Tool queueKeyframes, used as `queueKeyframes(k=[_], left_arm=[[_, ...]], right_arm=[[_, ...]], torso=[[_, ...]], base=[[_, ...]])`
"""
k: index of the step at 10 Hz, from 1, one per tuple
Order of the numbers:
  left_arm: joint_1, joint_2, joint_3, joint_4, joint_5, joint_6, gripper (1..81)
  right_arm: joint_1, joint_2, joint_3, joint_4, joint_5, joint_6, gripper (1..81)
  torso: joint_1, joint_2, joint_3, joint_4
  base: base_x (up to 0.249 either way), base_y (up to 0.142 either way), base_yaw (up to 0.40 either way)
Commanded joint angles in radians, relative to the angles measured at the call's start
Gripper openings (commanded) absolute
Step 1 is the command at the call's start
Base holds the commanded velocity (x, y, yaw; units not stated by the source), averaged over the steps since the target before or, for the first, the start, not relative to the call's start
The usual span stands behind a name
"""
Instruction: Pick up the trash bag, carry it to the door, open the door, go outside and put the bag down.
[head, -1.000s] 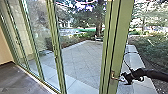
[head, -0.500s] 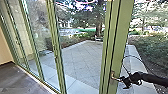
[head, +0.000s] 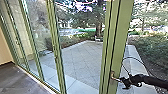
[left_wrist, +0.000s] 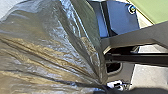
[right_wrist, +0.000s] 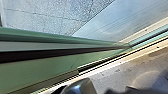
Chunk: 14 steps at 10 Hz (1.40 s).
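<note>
Bagged and held at the left, a translucent grey trash bag bulges from folds drawn tight at its neck, where the left end effector appears to be pinching the gathered plastic. Tan and brownish tones show through the film, but what the bag contains cannot be made out. Next along, tall glass panels in green frames look onto a paved patio edged with planting; they stand just as they did a second ago. So does the green-framed glass door at right, whose lever handle juts toward the robot's right arm. The change is at that handle: over the past second the right end effector has eased left and slightly lower, closing in on the lever's free end, and it is now at or just beside it. Whether it is spread or pressed together, and whether it truly touches the metal, cannot be told. The shift suggests the door-opening step is in hand, with the bag's delivery outside still to be done. A slip off the short lever looks the likeliest setback. At far right, dark shrubs border the paving.
</note>
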<state>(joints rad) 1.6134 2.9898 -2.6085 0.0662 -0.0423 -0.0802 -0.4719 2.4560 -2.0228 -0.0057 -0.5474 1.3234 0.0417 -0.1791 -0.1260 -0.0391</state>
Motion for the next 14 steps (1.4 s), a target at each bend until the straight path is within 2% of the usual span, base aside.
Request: queueKeyframes(k=[1,3,4,6,10,14], left_arm=[[-0.025,0.003,0.004,-0.005,0.059,-0.001,1.0],[-0.022,0.006,0.004,-0.005,0.059,-0.001,1.0],[-0.022,0.008,0.004,-0.005,0.059,-0.001,1.0],[-0.020,0.011,0.004,-0.005,0.059,-0.001,1.0],[-0.022,0.012,0.004,-0.003,0.058,0.000,1.0],[-0.019,0.011,0.004,-0.005,0.064,-0.001,1.0]], right_arm=[[0.031,0.019,0.073,0.006,-0.043,-0.064,81.1],[0.022,0.020,0.124,-0.005,-0.065,-0.066,81.1],[0.022,0.030,0.107,-0.004,-0.081,-0.064,81.1],[0.029,0.036,0.081,0.001,-0.199,-0.067,81.1],[-0.015,0.105,-0.037,-0.033,-0.233,-0.069,81.1],[-0.067,0.163,-0.102,-0.039,-0.215,-0.121,81.1]], torso=[[0.000,0.000,0.000,0.000],[0.000,0.000,0.000,0.000],[0.000,0.000,0.000,0.000],[0.000,0.000,0.001,0.000],[0.000,0.000,0.001,-0.001],[-0.001,-0.001,0.002,-0.001]], base=[[0.000,0.000,0.000],[0.000,0.000,0.000],[0.000,0.000,0.000],[0.000,0.000,0.000],[0.000,0.000,0.000],[0.000,0.000,0.000]])
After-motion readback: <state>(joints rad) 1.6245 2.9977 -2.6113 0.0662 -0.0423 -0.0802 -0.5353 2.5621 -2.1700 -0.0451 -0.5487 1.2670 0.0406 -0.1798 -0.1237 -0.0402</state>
